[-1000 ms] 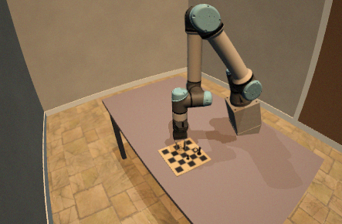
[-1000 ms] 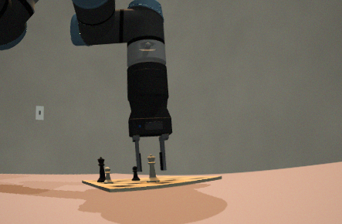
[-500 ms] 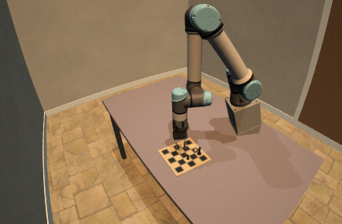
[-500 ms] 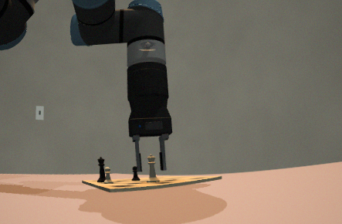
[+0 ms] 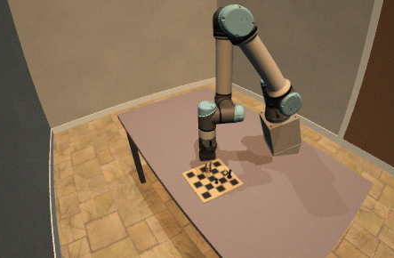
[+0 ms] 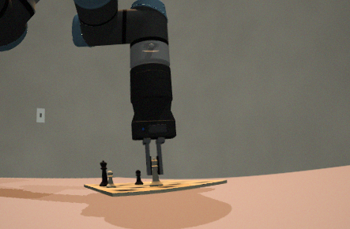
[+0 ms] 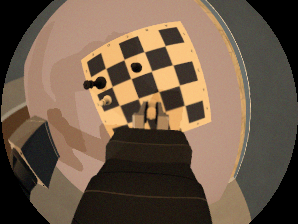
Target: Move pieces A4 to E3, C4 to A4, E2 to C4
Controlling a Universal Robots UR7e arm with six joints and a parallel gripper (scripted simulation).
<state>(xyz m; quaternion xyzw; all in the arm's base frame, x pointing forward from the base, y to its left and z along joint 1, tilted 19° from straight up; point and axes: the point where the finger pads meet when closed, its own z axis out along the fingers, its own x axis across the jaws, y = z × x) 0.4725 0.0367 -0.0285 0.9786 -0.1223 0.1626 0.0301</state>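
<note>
The small chessboard (image 5: 213, 180) lies on the table; it also shows in the side view (image 6: 157, 185) and in the wrist view (image 7: 149, 72). My gripper (image 6: 154, 170) points straight down over the board's far edge and is shut on a tall white piece (image 6: 155, 175), whose base rests on the board. In the wrist view the fingers hide most of that piece. A tall black piece (image 6: 103, 173), a white pawn (image 6: 110, 179) and a black pawn (image 6: 138, 178) stand upright apart from the gripper. I cannot read the square labels.
The robot's base block (image 5: 281, 133) stands on the table behind the board to the right. The table's left edge (image 5: 159, 178) runs close to the board.
</note>
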